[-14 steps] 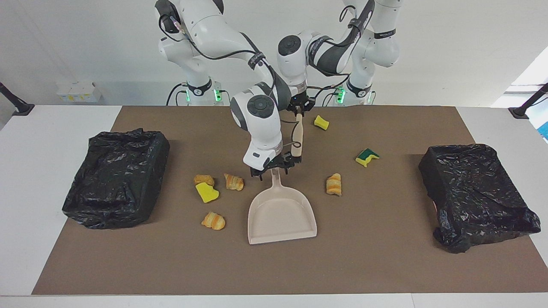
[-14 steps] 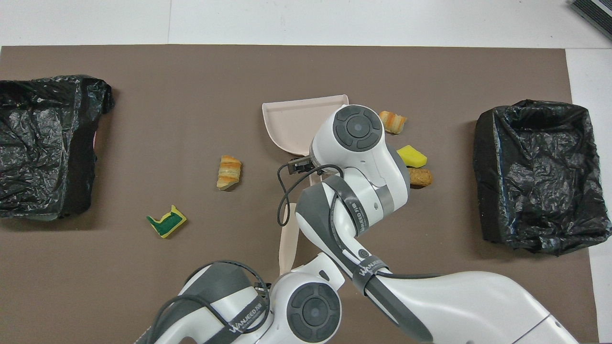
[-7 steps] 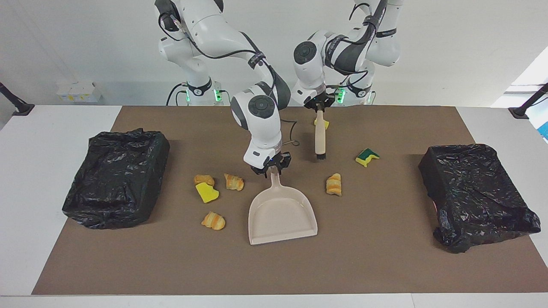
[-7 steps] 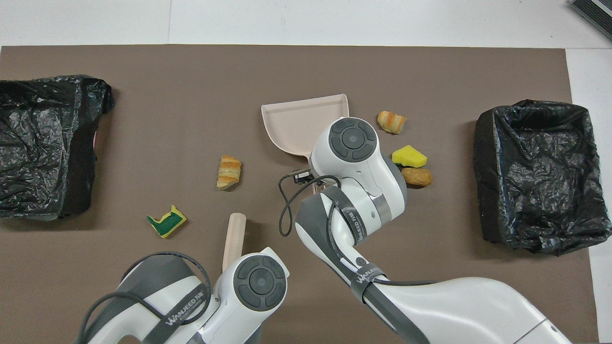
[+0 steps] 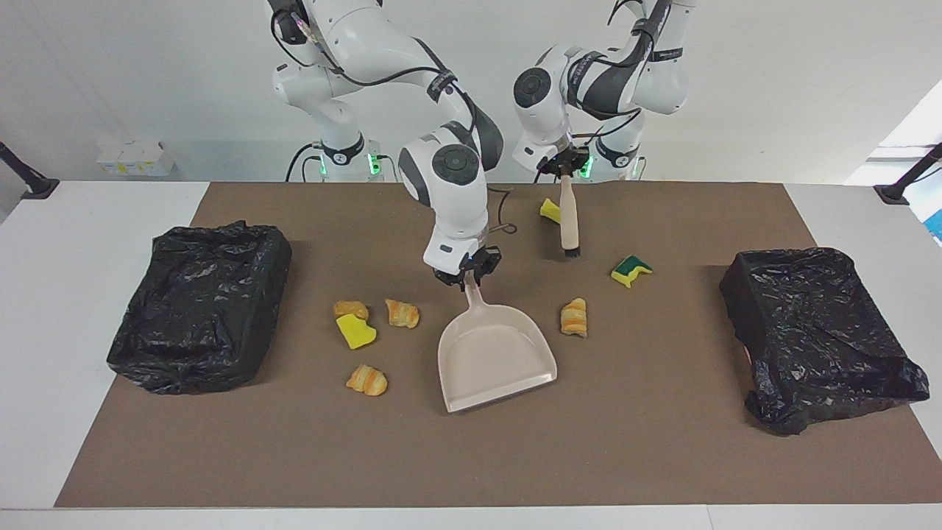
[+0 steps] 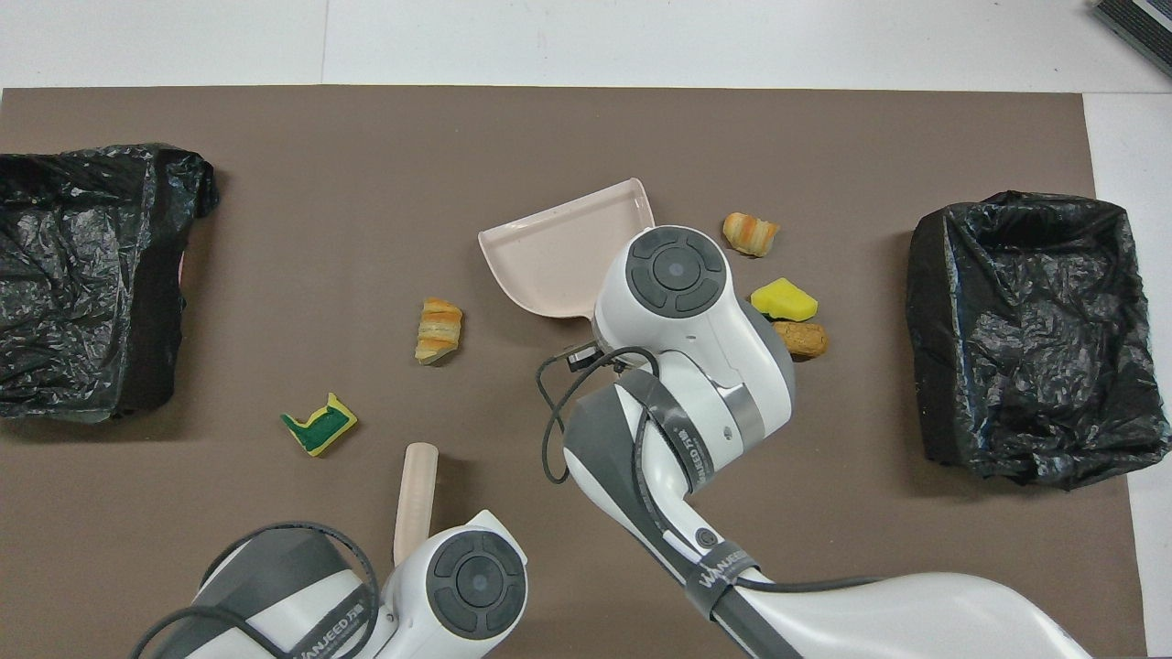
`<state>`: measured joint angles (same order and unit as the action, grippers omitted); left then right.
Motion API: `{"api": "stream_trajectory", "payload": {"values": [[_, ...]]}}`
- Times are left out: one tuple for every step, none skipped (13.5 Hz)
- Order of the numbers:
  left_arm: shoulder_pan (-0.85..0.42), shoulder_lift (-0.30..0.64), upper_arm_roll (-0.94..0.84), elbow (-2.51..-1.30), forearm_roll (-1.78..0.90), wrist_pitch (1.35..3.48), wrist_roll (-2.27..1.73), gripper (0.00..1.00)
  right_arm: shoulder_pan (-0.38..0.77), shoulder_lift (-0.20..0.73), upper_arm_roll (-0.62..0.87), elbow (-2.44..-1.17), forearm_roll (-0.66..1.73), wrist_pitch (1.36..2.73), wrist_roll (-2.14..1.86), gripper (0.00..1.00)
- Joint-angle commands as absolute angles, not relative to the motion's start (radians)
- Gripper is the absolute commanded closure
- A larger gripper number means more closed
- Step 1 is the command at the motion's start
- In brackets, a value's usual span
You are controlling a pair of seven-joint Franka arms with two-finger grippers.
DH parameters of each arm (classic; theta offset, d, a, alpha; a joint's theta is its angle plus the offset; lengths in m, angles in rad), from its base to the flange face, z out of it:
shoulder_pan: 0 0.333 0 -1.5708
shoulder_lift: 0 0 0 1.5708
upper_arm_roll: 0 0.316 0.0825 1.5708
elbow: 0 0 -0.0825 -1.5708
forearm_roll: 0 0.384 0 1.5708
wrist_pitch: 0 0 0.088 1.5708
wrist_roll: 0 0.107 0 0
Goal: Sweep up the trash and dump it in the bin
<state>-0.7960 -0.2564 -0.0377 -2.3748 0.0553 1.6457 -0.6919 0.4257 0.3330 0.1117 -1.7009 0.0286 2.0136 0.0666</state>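
step: tools picked up, sweeping not begun; no trash in the dustpan yet
left gripper (image 5: 565,174): jaws clamped on the top of the brush (image 5: 569,221) handle, brush hanging upright, bristles down, over the mat (image 5: 662,442) near the robots' edge of the bench (image 5: 73,221)
right gripper (image 5: 468,277): jaws clamped on the dustpan (image 5: 494,358) handle; pan skewed, mouth facing away from the robots and turned a bit toward the left arm's end
trash (image 5: 574,317): seven scraps loose on the mat; four in a cluster beside the pan on the right arm's side, one pastry bit just beside the pan on the left arm's side, green-backed sponge (image 5: 631,270) nearer the left arm's end, one yellow bit (image 5: 550,210) by the brush handle
bins: one black-lined bin (image 5: 202,305) at the right arm's end, another (image 5: 817,335) at the left arm's end, both well apart from the scraps
next: probably lower the bristles to the mat beside a scrap, pan lip flat to the mat facing it, then push the scrap in; the pastry bit beside the pan looks easiest
risk: light scraps may roll off past the pan lip
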Motion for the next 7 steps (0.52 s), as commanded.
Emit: {"api": "stream_trajectory", "payload": {"values": [[-0.857,-0.314,-0.037,-2.408,0.071,1.652,-0.692,1.00,0.336,0.273,0.117,-1.726,0.044,1.944,-0.230,1.00],[-0.876,-0.330,-0.038,-2.411,0.071,1.654,-0.690,1.00,0.313,0.261,0.117,-1.723,0.048,1.921,-0.344,1.00],[-0.908,-0.345,-0.038,-2.428,0.071,1.663,-0.660,1.00,0.299,0.253,0.117,-1.723,0.048,1.907,-0.448,1.00],[-0.928,-0.374,-0.038,-2.459,0.061,1.680,-0.594,1.00,0.288,0.250,0.115,-1.723,0.048,1.884,-0.542,1.00],[-0.934,-0.400,-0.038,-2.494,0.042,1.696,-0.530,1.00,0.284,0.242,0.114,-1.721,0.040,1.862,-0.599,1.00],[-0.934,-0.429,-0.038,-2.535,0.003,1.713,-0.459,1.00,0.278,0.236,0.114,-1.723,0.029,1.838,-0.665,1.00],[-0.934,-0.455,-0.038,-2.569,-0.018,1.720,-0.384,1.00,0.278,0.224,0.114,-1.723,0.026,1.807,-0.755,1.00]]}}
